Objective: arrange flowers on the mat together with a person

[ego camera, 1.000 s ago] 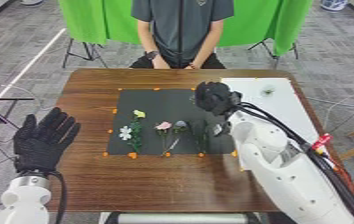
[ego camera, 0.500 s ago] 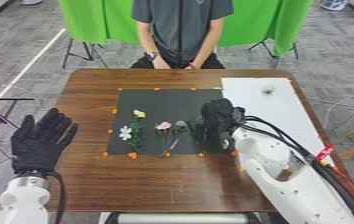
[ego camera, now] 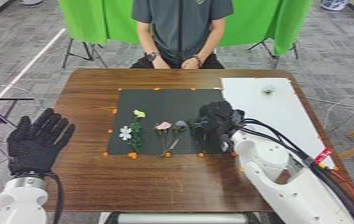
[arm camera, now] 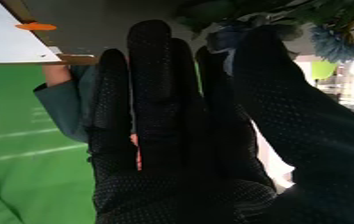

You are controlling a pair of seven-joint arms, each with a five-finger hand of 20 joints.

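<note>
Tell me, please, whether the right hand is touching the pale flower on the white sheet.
Apart. The head view shows the right hand at the dark mat's right side, with white sheet between it and the pale flower.

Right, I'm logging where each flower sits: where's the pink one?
In the head view, the pink flower lies on the dark mat, between the white flower on its left and the blue-grey flower on its right.

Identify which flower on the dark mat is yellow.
It is the yellow flower, on the mat's left half, its bloom farther from the robot than the white flower and the pink flower.
</note>
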